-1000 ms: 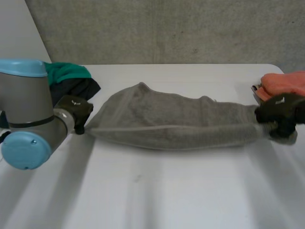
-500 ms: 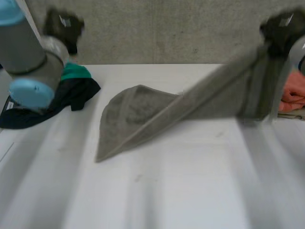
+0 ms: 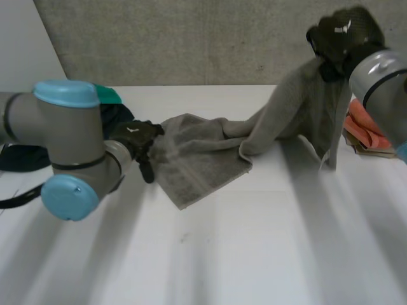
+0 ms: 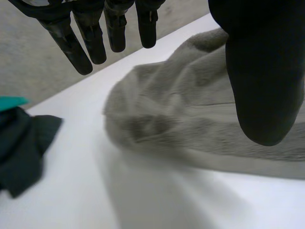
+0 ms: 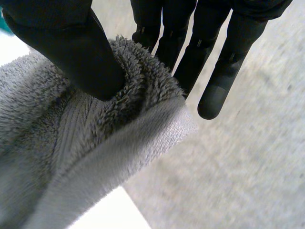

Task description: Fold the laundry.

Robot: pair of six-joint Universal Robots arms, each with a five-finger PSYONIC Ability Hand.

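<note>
The right hand [image 3: 343, 35] pinches a towel [image 3: 197, 155] corner up high, but the left hand [image 3: 137, 140] is spread loose at the towel's low end, so that unheld end may drag and bunch.

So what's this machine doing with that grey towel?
It's a two-armed robot folding laundry. Its right hand pinches one corner of the grey towel between thumb and fingers and holds it high above the white table. The rest of the towel drapes down and lies crumpled on the table. The left hand is open, down at the towel's other end. Dark and green clothes and an orange cloth lie at the sides.
</note>
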